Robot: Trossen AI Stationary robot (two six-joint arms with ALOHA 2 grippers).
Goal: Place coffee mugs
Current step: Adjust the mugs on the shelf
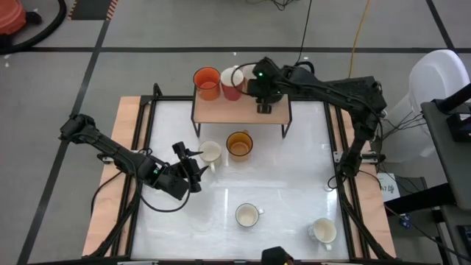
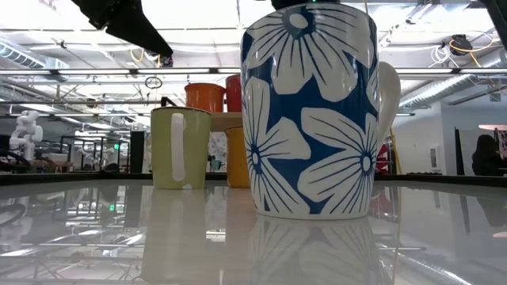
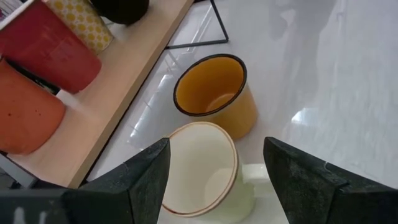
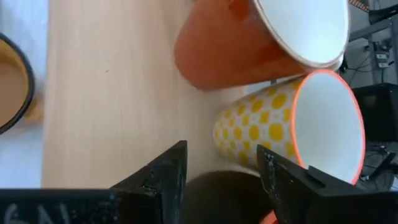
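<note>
The left gripper [image 1: 195, 168] hovers over the white surface [image 1: 280, 184], jaws apart above a cream mug [image 1: 210, 152] without closing on it. Just beside that stands an amber-yellow mug [image 1: 239, 144]. On the wooden shelf [image 1: 239, 110] stand an orange mug [image 1: 207, 82], a red mug [image 1: 230, 87] and a yellow-dotted mug [image 4: 273, 134]. The right gripper [image 1: 263, 107] hangs above the shelf, jaws parted around a dark, unclear object.
</note>
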